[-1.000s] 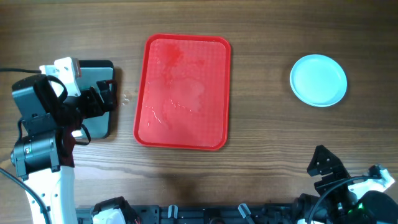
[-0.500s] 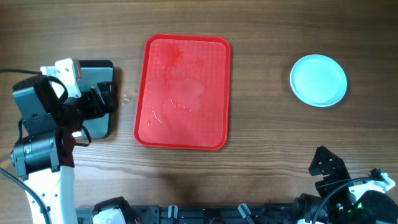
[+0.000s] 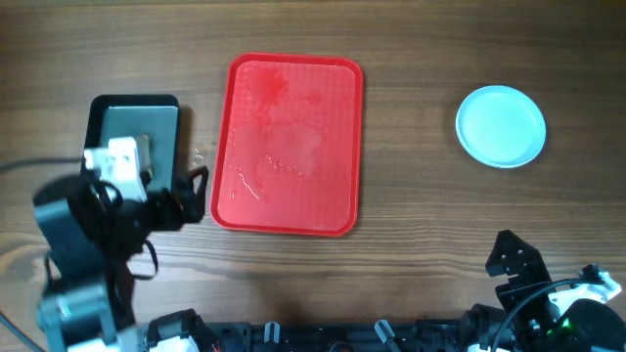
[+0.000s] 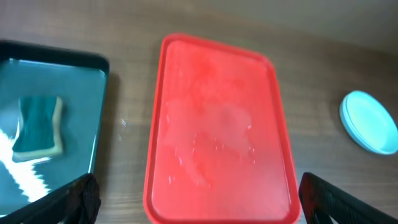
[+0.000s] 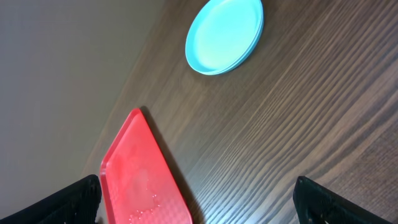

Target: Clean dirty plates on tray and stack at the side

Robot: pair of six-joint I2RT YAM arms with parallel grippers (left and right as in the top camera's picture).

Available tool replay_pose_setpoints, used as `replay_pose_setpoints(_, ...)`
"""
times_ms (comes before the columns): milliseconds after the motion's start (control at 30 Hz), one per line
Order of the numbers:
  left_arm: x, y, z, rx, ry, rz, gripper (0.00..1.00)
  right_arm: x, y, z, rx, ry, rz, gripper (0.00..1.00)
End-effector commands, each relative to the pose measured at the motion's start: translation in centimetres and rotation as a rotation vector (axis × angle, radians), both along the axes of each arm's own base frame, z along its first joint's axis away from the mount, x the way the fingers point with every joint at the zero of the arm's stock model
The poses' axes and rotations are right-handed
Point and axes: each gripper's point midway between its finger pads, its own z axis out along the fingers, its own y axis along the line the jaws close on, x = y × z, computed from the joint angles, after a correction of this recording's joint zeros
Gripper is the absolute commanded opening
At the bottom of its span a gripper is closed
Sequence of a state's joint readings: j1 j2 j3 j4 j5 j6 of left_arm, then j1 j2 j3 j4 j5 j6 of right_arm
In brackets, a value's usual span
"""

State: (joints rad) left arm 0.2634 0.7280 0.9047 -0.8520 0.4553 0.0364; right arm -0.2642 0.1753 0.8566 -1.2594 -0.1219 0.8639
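Tray (image 3: 290, 147): red, rectangular, rounded corners, raised rim; lay flat mid-tabletop (image 3: 411, 225) before me, floor filmed with wet smears.

Plates (image 3: 501, 126): pale turquoise, round, shallow; sat stacked upright, well apart from the tray on my right.

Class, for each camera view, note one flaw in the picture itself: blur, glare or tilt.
Overhead: motion blur smears the left arm; the red tray is sharp. Left wrist: soft overall, with a white glare streak on the shiny base of the black tray. Right wrist: the table runs steeply tilted, its wood grain crisp.
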Motion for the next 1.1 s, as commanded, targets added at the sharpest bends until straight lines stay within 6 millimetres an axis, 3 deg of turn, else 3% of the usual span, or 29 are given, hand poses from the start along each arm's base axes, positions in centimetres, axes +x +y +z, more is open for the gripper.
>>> replay_pose_setpoints(0,-1.0,-0.2,-2.0,-0.081,-0.067,0.073,1.0,-0.2,-0.3,-0.1,-0.004,-0.006,-0.021,1.0)
replay_pose_setpoints(200,-1.8,1.1,-3.6,-0.157,-0.162,0.239,1.0,-0.2,-0.3,-0.1,-0.004,-0.006,-0.021,1.0)
replay_pose_setpoints(533,-3.7,4.8,-8.2,-0.188,-0.24,0.52,1.0,-0.2,-0.3,-0.1,-0.004,-0.006,-0.021,1.0)
replay_pose_setpoints(667,-3.4,5.6,-8.8,-0.165,-0.294,0.552,1.0,-0.2,-0.3,-0.1,-0.004,-0.006,-0.021,1.0)
replay_pose_setpoints(900,-2.0,5.4,-9.7,0.046,-0.358,0.427,1.0,-0.2,-0.3,-0.1,-0.004,-0.006,-0.021,1.0)
replay_pose_setpoints(1067,-1.3,5.6,-10.4,0.076,-0.389,0.423,1.0,-0.2,-0.3,-0.1,-0.004,-0.006,-0.021,1.0)
